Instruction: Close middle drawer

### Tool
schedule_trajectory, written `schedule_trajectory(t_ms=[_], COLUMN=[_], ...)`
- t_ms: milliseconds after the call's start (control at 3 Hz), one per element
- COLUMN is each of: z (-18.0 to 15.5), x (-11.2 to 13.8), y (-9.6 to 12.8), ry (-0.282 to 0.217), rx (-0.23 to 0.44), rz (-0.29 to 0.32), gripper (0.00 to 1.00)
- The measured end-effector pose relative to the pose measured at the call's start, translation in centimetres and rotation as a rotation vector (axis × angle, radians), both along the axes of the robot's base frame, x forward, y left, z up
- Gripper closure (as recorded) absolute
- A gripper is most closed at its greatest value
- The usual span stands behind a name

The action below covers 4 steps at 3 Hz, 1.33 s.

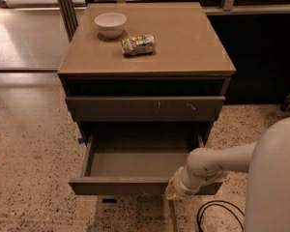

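Cabinet top (193, 47), left rear: white bowl (110, 23), upright. Just to its right and apart from it, a crumpled packet (138, 44) lying on its side.

Below the top: upper drawer front (145, 108), pale scratch marks right of centre, standing slightly proud of the cabinet body.

Middle drawer (130, 164): pulled well out over the speckled floor (34, 187). Inside is smooth and grey, nothing lying in it. Its plain front panel runs along the near edge, facing the camera.

Gripper (172, 191): low, at the right part of the middle drawer's front panel, against or just in front of its outer face; contact looks likely, but the exact touch point is hidden by the wrist. How far the gripper is open: cannot tell. Nothing seen held in it.

Arm (217, 164): white, reaching in from the right, roughly level, ending at the gripper.

Dark cable (213, 208) looped on the floor below the arm. Robot body (275, 178): large white curved mass at far right.
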State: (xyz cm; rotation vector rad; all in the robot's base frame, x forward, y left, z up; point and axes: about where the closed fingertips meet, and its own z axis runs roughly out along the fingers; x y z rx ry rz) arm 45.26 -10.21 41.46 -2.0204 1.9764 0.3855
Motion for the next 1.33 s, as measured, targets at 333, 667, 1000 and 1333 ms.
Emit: schedule_trajectory(t_ms=[333, 667, 1000, 1333], z=[0.0, 0.2, 0.3, -0.3], x=[0.0, 0.2, 2.0, 4.3], y=[0.0, 0.3, -0.4, -2.4], ry=[0.0, -0.02, -0.062, -0.083], rx=[0.0, 0.006, -0.02, -0.061], rz=[0.0, 0.015, 0.007, -0.043], gripper=[1.0, 1.0, 1.0, 1.0])
